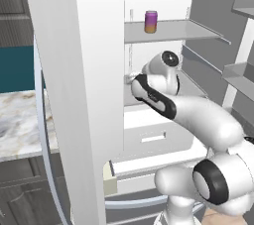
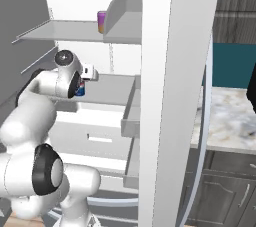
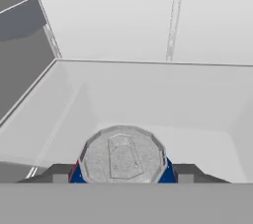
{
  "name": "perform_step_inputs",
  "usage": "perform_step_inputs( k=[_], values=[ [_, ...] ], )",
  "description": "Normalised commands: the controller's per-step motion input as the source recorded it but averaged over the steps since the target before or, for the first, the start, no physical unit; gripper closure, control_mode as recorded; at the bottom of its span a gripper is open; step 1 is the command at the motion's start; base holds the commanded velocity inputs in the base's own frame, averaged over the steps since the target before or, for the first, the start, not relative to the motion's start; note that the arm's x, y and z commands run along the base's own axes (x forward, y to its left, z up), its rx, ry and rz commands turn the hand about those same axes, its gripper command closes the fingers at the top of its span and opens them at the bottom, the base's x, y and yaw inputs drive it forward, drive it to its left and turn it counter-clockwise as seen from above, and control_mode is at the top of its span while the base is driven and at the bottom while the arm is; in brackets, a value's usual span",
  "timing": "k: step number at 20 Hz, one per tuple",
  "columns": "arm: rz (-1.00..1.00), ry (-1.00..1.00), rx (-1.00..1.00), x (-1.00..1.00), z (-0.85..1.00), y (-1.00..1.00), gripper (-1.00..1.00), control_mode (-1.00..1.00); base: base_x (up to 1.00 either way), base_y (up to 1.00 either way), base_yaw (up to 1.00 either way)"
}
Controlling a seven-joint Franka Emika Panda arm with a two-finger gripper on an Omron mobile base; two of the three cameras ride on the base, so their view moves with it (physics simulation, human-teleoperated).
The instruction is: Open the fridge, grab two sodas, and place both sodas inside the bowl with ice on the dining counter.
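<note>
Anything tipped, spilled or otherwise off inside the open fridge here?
Nothing stands out. The purple soda stands upright on the upper shelf. The blue soda stands upright on the shelf below, between the fingers of the gripper. No spill shows on the white interior of the fridge.

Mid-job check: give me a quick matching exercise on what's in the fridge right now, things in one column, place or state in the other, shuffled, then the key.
Things:
1. purple soda
2. blue soda
3. fridge
4. gripper

Places or states:
A. doors open, white interior showing
B. upright on the upper shelf
C. reaching into the fridge, a finger on each side of a can
D. on the lower shelf, between the fingers

Pairs: 1-B, 2-D, 3-A, 4-C
</note>
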Motion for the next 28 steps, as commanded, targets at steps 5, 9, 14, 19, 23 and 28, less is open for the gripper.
perform_step_inputs(
  k=[5, 9, 14, 19, 23, 28],
  values=[
    [-0.01, -0.06, 0.00, -1.00, 0.50, -0.35, 1.00, -1.00, 0.00, 0.00, 0.00],
    [-0.01, 0.00, 0.00, -0.97, 0.55, -0.33, 1.00, -1.00, 0.00, 0.00, 0.00],
    [-0.02, 0.00, 0.00, -0.87, 0.48, -0.23, 1.00, -1.00, 0.00, 0.00, 0.00],
    [-0.04, 0.01, 0.00, -0.88, 0.43, -0.18, 1.00, -1.00, 0.00, 0.00, 0.00],
    [-0.06, 0.02, 0.00, -0.72, 0.50, -0.07, 1.00, -1.00, 0.00, 0.00, 0.00],
    [-0.09, 0.00, 0.00, -0.75, 0.23, -0.01, 1.00, -1.00, 0.00, 0.00, 0.00]
  ],
)
